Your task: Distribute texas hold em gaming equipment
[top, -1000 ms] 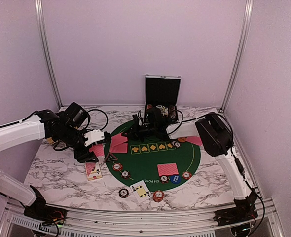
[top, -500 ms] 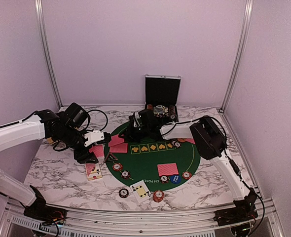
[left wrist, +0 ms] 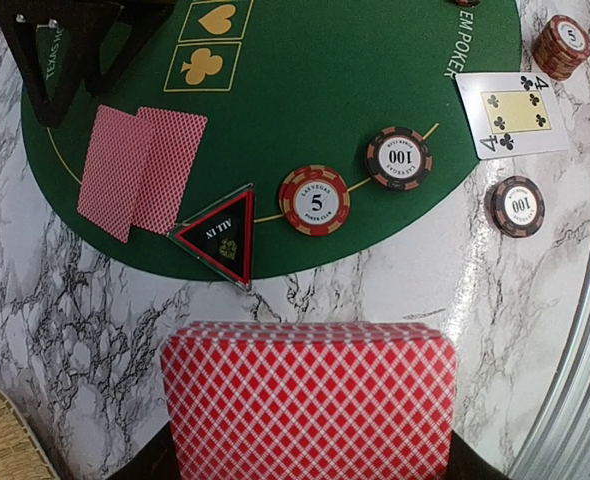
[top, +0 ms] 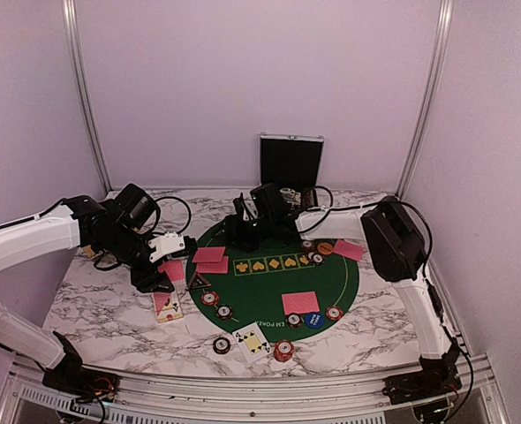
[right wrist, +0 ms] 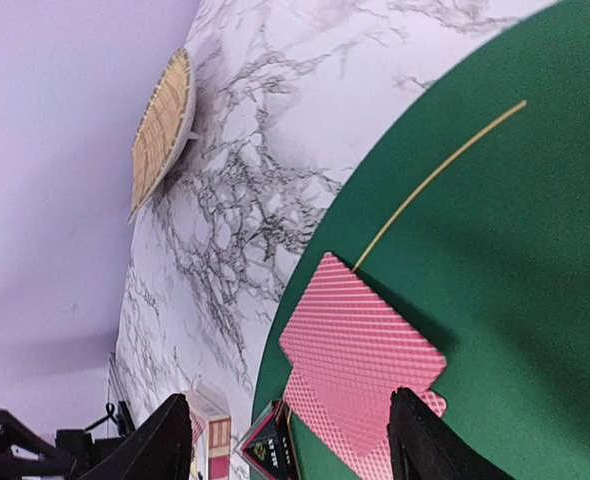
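My left gripper (top: 159, 274) is shut on a deck of red-backed playing cards (left wrist: 310, 400), held above the marble just left of the green mat (top: 331, 283). Past the deck lie a dark triangular token (left wrist: 220, 235), a red chip (left wrist: 315, 200) and a dark chip (left wrist: 398, 157). My right gripper (right wrist: 295, 440) hangs open, low over two overlapping red-backed cards (right wrist: 360, 365) at the mat's left edge; its fingers (right wrist: 165, 440) straddle them without touching. In the top view this gripper (top: 243, 231) is just behind that pair (top: 210, 259).
More cards (top: 300, 303), a blue disc (top: 313, 320), an orange disc (top: 325, 248), loose chips (top: 283, 351) and a face-up four of clubs (left wrist: 515, 112) lie around the mat. A black case (top: 290, 163) stands open at the back. A straw basket (right wrist: 160, 125) sits far left.
My right gripper has gone from shut to open over the pair at the mat's left edge. The left arm with the deck has not moved.
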Motion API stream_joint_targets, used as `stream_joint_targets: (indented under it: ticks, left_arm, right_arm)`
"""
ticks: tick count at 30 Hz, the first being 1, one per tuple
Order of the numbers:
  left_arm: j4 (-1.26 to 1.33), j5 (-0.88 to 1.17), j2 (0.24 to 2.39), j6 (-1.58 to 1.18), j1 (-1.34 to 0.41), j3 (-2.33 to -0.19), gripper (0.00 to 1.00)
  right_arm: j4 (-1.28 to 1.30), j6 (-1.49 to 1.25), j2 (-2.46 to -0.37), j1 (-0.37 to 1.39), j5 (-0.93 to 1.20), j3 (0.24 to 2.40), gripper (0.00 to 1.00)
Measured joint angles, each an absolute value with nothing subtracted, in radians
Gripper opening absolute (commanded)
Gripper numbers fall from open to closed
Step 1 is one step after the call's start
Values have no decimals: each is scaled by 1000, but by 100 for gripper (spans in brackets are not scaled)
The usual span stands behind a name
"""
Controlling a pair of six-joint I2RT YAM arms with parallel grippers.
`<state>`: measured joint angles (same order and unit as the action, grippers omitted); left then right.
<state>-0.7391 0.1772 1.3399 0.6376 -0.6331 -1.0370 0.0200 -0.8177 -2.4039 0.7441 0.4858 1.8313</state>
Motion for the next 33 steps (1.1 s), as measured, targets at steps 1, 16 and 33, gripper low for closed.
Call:
stream_joint_targets:
  ticks: [1,16,33]
  left_arm:
    - [-739,179,1340,636,-631,-1037,0]
    - [-739,185,1340,630,-623,-1037,0]
    - [-739,194,1340,632,-621,-1037,0]
  right_arm:
    - [23,-810,-2378,744,481,1814,72]
    - [-59,-786,-2051,767,529,1446,91]
    - [-301,-953,-1990,863,620,1323,93]
